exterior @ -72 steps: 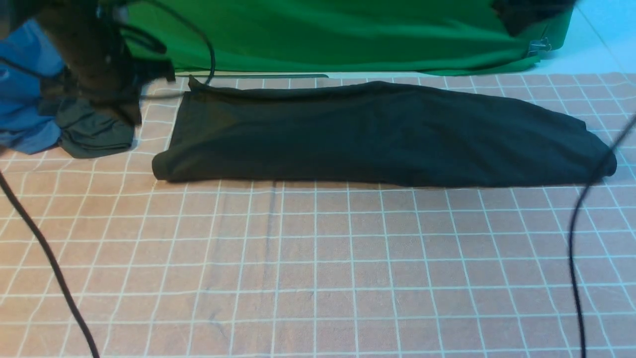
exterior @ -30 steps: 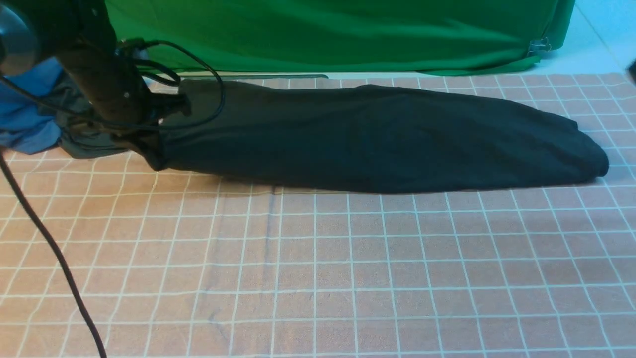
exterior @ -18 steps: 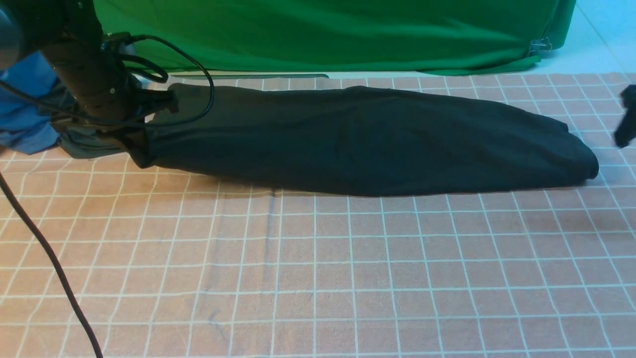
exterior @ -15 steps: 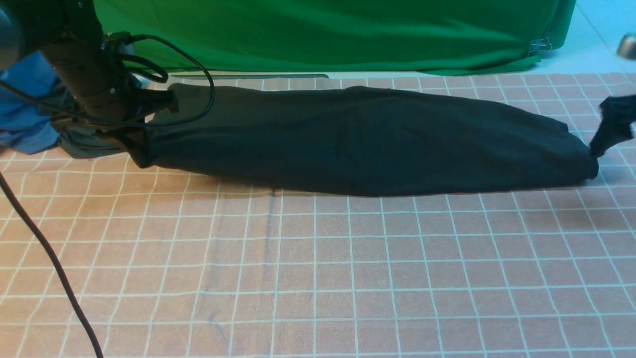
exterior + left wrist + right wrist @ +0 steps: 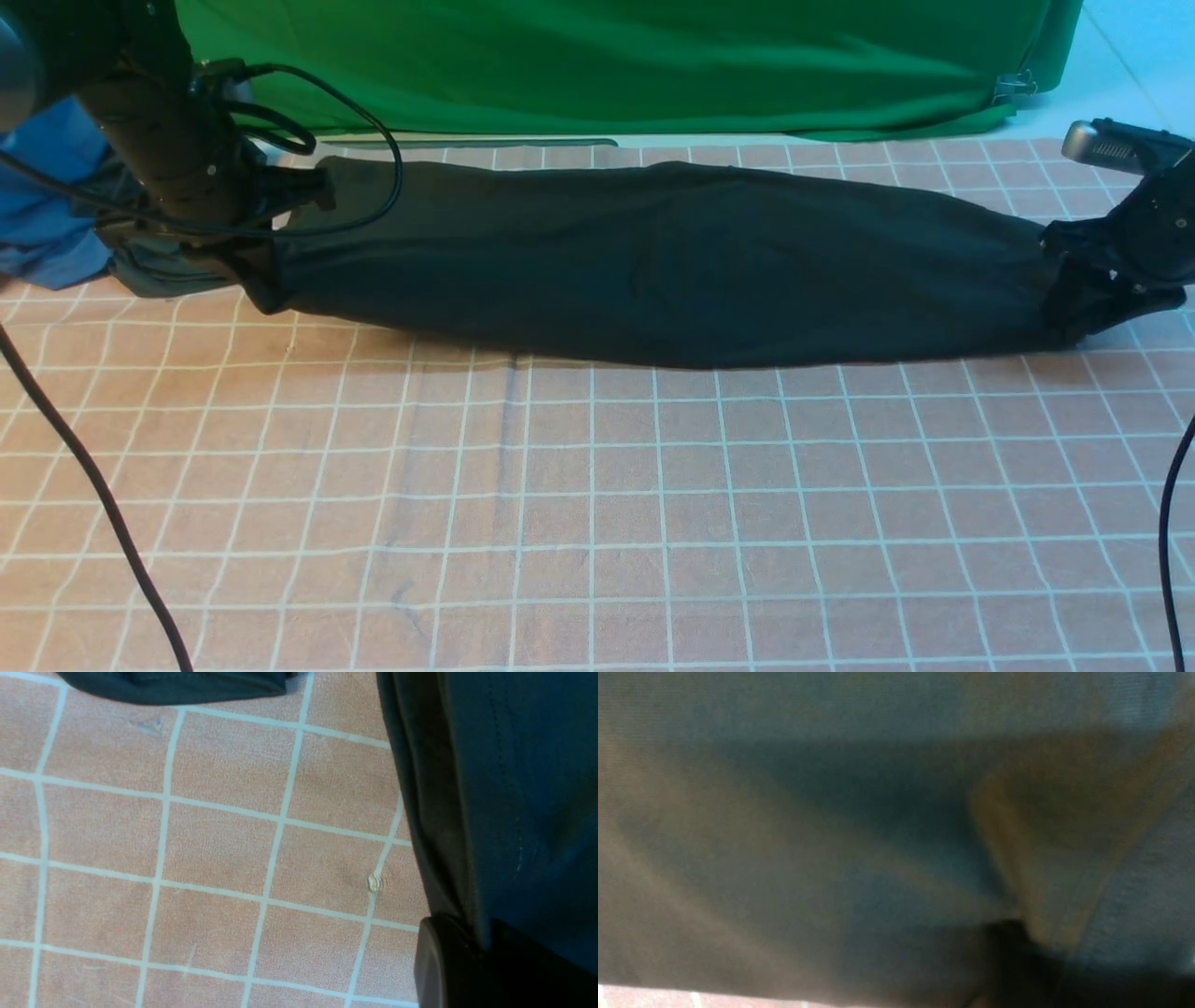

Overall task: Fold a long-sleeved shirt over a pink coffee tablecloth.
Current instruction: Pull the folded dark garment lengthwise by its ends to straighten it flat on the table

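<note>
The long-sleeved shirt [image 5: 653, 261] lies as one long black band across the far half of the pink coffee tablecloth [image 5: 597, 485]; its print is hidden. My left gripper [image 5: 266, 285] is shut on the band's left end. In the left wrist view the dark cloth [image 5: 514, 788] runs down between the left gripper's [image 5: 486, 952] fingers. My right gripper [image 5: 1083, 294] sits on the band's right end. The blurred right wrist view is filled with shirt fabric [image 5: 831, 858], and a raised ridge of it runs into the right gripper [image 5: 1036, 947].
A blue garment [image 5: 47, 215] and a dark grey-green garment [image 5: 159, 271] are bunched behind the left arm. A green cloth [image 5: 607, 65] hangs along the far edge. Black cables [image 5: 93, 495] [image 5: 1167, 541] trail over the tablecloth on both sides.
The right gripper came in from the right edge and settled on the shirt's right end, bunching it slightly leftward. The left gripper first drew the left end leftward, then held still.
</note>
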Tool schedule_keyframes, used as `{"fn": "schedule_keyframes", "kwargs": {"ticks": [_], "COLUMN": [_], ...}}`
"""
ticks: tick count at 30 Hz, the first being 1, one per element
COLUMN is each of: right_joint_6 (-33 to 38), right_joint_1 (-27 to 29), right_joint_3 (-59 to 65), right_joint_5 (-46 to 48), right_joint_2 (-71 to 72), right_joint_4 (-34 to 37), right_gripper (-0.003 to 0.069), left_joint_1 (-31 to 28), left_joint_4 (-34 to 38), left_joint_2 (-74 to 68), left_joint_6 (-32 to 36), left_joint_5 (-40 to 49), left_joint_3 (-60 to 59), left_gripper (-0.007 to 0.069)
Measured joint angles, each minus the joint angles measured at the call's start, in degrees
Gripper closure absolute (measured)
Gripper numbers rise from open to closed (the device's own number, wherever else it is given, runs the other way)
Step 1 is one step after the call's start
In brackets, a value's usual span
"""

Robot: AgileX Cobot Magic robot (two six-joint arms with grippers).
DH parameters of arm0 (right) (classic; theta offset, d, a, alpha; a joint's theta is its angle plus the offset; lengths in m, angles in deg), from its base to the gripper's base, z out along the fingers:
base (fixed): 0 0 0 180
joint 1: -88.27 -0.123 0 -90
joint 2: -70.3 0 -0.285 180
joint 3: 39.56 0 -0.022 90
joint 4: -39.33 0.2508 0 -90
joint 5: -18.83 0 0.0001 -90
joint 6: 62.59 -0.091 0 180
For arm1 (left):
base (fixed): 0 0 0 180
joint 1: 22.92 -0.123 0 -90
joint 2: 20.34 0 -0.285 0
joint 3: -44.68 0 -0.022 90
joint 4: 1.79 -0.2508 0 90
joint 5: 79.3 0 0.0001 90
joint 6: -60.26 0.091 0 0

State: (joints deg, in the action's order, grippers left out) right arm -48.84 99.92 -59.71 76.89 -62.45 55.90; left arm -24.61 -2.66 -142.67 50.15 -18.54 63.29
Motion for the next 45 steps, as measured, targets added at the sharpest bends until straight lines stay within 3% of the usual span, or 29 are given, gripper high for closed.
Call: {"fn": "schedule_keyframes", "kwargs": {"ticks": [3,9,13,24,32,39,45], "right_joint_6": [0.7,-0.1,-1.4,-3.4,-4.6,-5.2,-6.7], "right_joint_1": [0.0,0.0,0.0,0.0,0.0,0.0,0.1], "right_joint_3": [0.0,0.6,5.8,42.4,55.4,57.8,57.8], "right_joint_5": [0.9,9.7,10.5,9.3,3.2,0.9,0.7], "right_joint_2": [0.0,3.9,10.8,39.8,48.4,48.8,48.8], "right_joint_4": [0.1,-4.9,-7.4,-11.0,-11.9,-13.1,-14.9], "right_gripper": [0.0585,0.0589,0.0589,0.0589,0.0587,0.0482,0.031], "left_joint_1": [0.0,0.0,-0.1,-5.1,-6.3,-6.3,-6.4], "left_joint_4": [-0.2,-1.3,-1.4,-1.1,-1.2,-1.7,-3.4], "left_joint_2": [0.1,3.0,6.7,33.2,46.2,48.6,48.6], "left_joint_6": [0.0,0.0,0.0,-4.3,-6.0,-6.0,-6.1], "left_joint_5": [1.4,5.2,7.2,7.3,2.0,-0.6,2.2], "left_joint_3": [0.0,-0.1,-2.5,-35.4,-49.5,-52.3,-52.3], "left_gripper": [0.0577,0.0577,0.0577,0.0577,0.0577,0.0534,0.0347]}}
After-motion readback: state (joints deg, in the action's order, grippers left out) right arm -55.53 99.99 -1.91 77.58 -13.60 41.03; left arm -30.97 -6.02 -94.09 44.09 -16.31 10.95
